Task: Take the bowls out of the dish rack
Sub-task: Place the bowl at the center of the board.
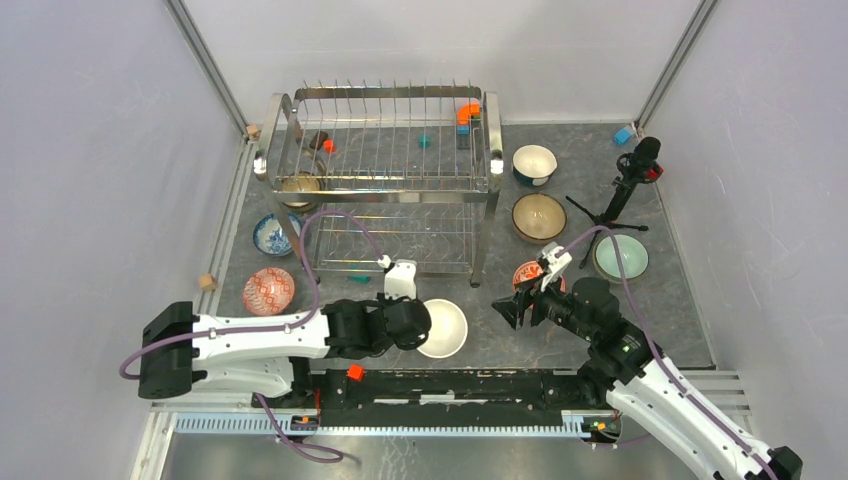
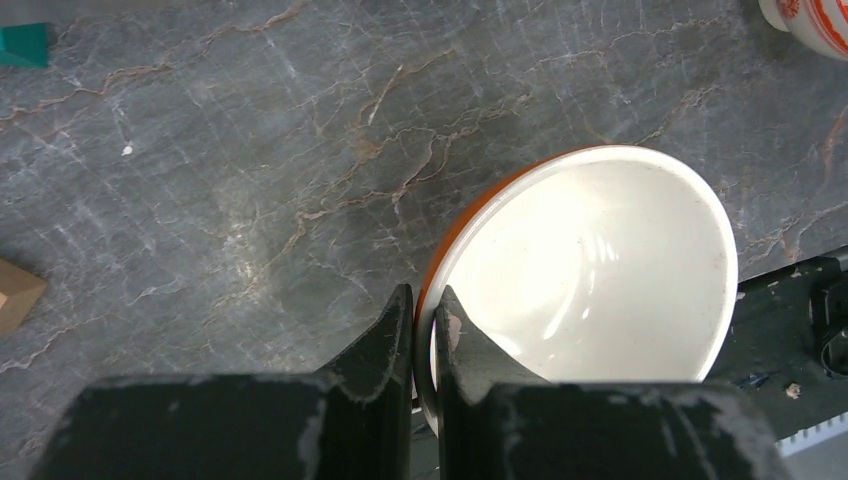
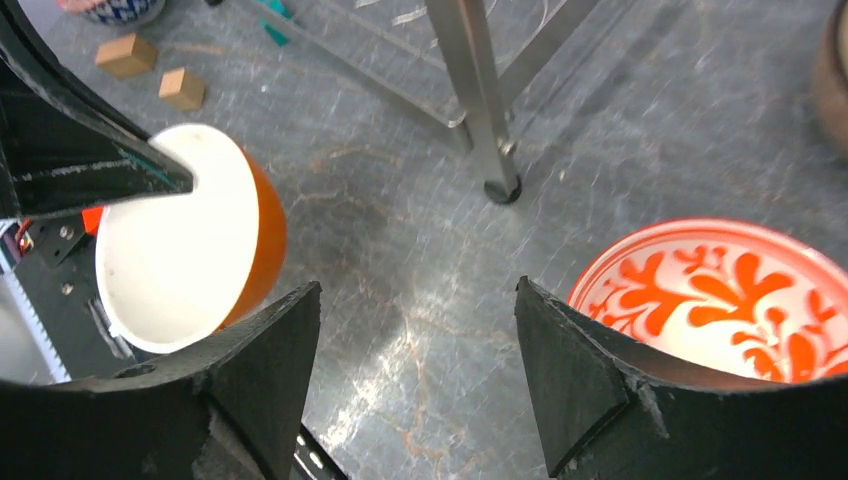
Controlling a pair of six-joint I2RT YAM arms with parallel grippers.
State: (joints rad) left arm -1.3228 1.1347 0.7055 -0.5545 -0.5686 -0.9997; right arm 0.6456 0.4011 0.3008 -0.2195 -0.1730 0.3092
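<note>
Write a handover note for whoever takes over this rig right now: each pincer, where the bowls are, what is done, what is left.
Left pincer: shut on the orange bowl at its rim, by the table's near edge.
Right pincer: open, empty, hovering beside the red-and-white bowl.
Done: seven bowls are out of the dish rack, these two included.
Left: set the orange bowl down; fetch the brown bowl from the rack's left end.
</note>
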